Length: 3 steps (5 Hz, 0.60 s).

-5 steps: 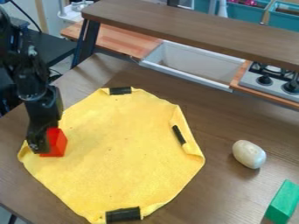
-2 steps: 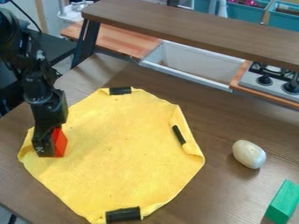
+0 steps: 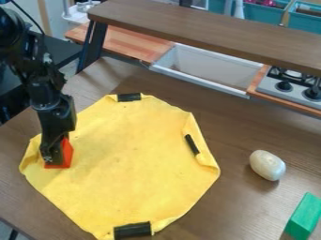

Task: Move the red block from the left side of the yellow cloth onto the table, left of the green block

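Gripper [image 3: 52, 160] at left part of yellow cloth [image 3: 132, 164], pointing down, overlapping red block [image 3: 67, 153] in view. Whether gripper is spread or pinching block: cannot tell. Red block on cloth, near its left edge. Cloth laid on brown desk [image 3: 241, 215], edges partly folded; black strips at top, right and bottom edges. Pale egg-shaped object [image 3: 267, 165] on desk, right of cloth. Green block [image 3: 304, 216] at lower right. Stove [image 3: 289, 86] at upper right.
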Motion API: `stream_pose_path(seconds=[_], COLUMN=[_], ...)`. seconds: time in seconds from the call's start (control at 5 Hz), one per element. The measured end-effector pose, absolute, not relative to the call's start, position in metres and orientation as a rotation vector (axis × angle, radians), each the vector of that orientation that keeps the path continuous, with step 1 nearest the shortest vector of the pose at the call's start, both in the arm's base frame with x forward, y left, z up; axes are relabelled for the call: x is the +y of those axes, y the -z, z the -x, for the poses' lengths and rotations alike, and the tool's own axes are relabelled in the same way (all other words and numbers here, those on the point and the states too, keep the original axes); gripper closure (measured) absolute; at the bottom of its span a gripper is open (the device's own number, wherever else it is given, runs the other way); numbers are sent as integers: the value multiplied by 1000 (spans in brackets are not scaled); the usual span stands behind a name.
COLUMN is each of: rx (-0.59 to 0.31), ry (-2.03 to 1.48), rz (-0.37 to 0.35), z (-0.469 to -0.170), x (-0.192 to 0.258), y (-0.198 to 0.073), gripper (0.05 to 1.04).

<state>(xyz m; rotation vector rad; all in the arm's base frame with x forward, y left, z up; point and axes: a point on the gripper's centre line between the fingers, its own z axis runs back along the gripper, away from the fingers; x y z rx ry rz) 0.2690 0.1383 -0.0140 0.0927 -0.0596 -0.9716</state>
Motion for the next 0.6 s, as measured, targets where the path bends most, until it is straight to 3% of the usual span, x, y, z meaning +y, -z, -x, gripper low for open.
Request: stream_pose_path(seconds=[0.4,0.6], rx=[-65,-127], ry=[942,905], rz=[-69,-144], z=[-271,-277], x=[131,126], y=[3,-36], gripper=[283,283])
